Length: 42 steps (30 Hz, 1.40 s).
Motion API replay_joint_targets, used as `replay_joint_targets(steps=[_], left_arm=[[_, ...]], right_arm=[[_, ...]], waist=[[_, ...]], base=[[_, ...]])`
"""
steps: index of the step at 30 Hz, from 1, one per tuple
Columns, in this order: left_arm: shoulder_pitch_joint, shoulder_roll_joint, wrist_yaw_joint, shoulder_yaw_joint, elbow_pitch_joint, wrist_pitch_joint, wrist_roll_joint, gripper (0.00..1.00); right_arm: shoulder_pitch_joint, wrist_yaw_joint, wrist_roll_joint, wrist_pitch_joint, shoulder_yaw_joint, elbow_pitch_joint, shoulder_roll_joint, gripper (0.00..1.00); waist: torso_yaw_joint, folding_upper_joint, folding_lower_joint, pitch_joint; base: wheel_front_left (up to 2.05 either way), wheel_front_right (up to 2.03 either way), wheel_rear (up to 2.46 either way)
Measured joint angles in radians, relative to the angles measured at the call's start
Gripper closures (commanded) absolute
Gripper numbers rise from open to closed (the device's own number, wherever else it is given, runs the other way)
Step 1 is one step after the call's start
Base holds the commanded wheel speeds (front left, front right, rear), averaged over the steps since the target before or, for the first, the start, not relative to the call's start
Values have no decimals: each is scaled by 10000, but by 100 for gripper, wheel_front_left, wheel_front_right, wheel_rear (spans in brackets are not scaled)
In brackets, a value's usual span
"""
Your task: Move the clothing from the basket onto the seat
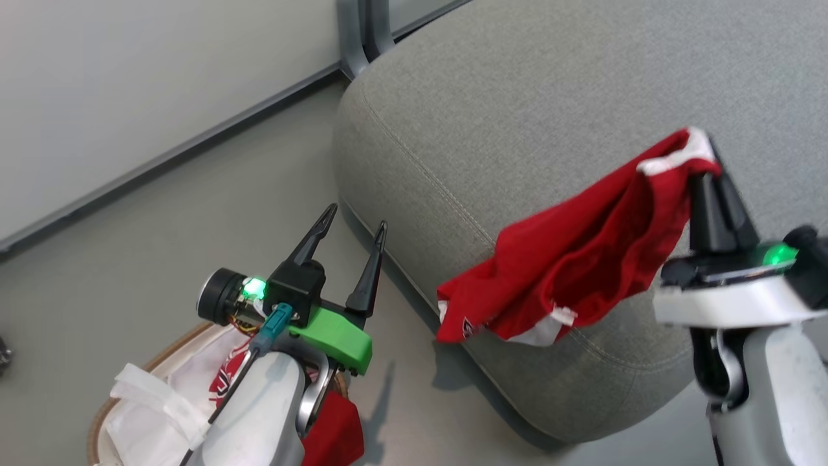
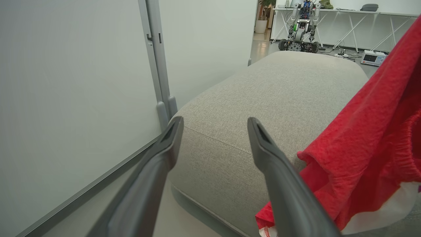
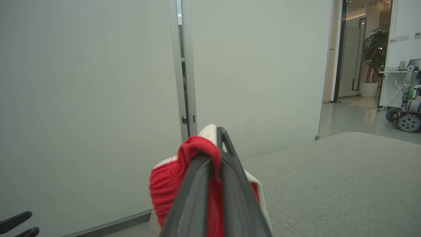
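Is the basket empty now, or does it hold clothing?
Not empty. Red clothing with printed lettering lies inside the basket against the white liner; how much more is underneath, cannot tell.

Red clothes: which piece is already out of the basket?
The red garment pinched by the right gripper, draping over the grey seat edge. The other red piece lies in the basket, below the open left gripper.

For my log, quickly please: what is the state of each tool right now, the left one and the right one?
Left tool: open, holding nothing.
Right tool: closed on the red garment.
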Motion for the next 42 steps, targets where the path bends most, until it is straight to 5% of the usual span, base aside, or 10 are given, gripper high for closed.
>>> replay_joint_targets(steps=[10, 23, 30, 42], left_arm=[[-528, 435, -86, -17, -301, 0, 364, 0], [-1762, 982, -134, -779, -700, 0, 472, 0], [-2257, 1264, -134, -909, -811, 0, 399, 0], [-2348, 1338, -146, -1043, -541, 0, 263, 0]], right_arm=[[-3962, 2, -963, -2, 10, 598, -1304, 100], [-8451, 2, -2104, -2, -1653, 3124, -2801, 100], [-8726, 2, -2537, -2, -2194, 4638, -2719, 100], [-6354, 2, -3208, 0, -3390, 7306, -1822, 100]], waist=[[-135, 0, 1, 1274], [582, 0, 2, 3298], [1183, 0, 2, 4337], [2092, 0, 2, 5077]], base=[[0, 0, 0], [0, 0, 0], [0, 0, 0], [0, 0, 0]])
